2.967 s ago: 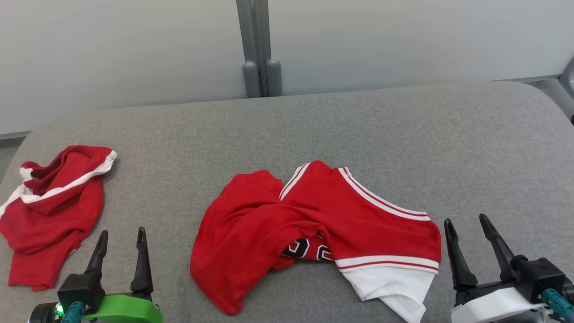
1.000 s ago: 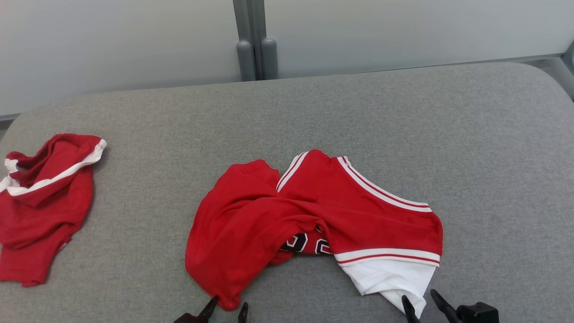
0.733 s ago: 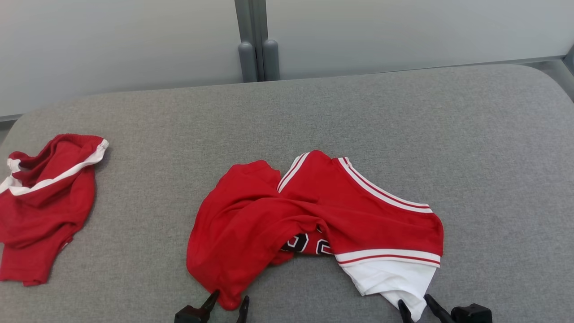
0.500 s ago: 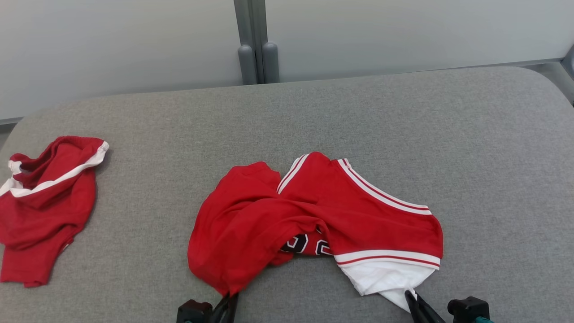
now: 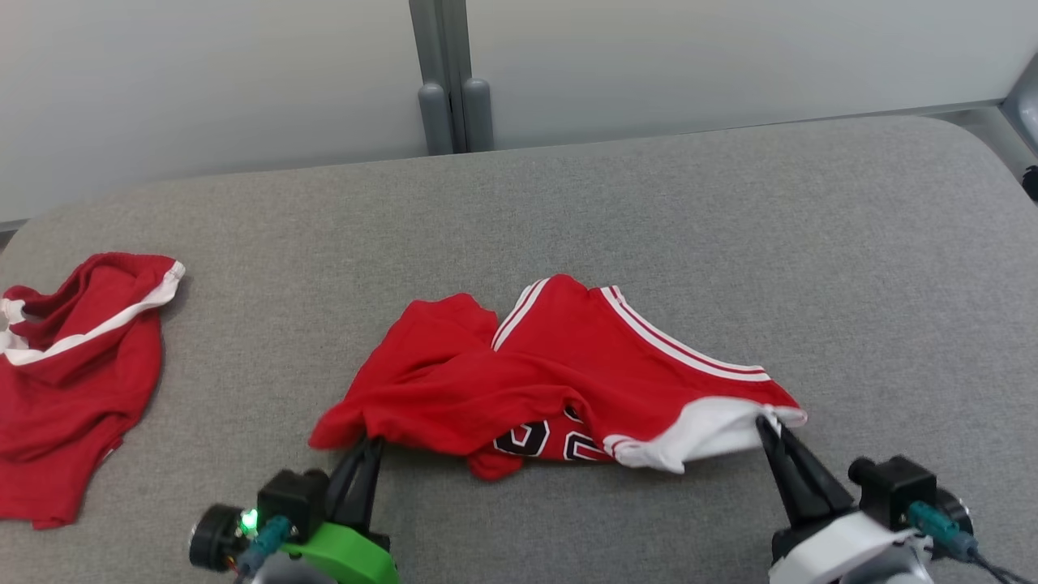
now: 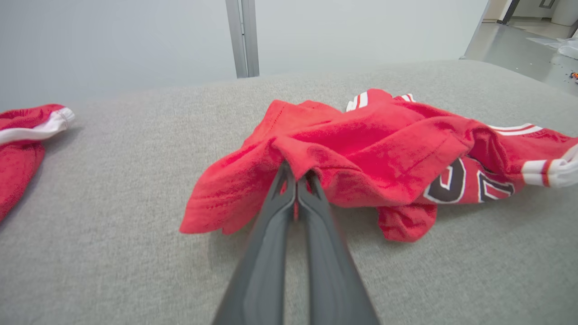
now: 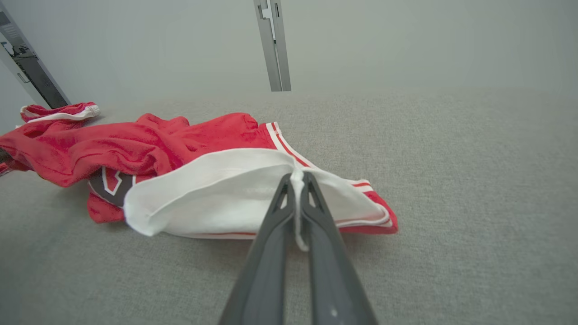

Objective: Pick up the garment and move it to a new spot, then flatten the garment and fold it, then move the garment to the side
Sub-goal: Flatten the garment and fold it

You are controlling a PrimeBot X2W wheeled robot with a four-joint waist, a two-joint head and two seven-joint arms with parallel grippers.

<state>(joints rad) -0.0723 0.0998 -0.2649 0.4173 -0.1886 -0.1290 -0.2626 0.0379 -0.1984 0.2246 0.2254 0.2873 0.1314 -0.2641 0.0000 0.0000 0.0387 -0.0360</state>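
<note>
Head view: we found the left gripper [image 5: 369,444] and the right gripper [image 5: 766,422], both wide open a second earlier, pinched shut on the garment [image 5: 568,373]. It lay bunched just ahead of both, near corners raised. We judged the pick-up secured.

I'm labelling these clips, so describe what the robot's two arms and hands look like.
The left hand and right hand each have two long, dark, tapering fingers on a black block. The left wears a green wrist shell with a small green light, the right a white wrist shell. Each has a teal plug.
</note>
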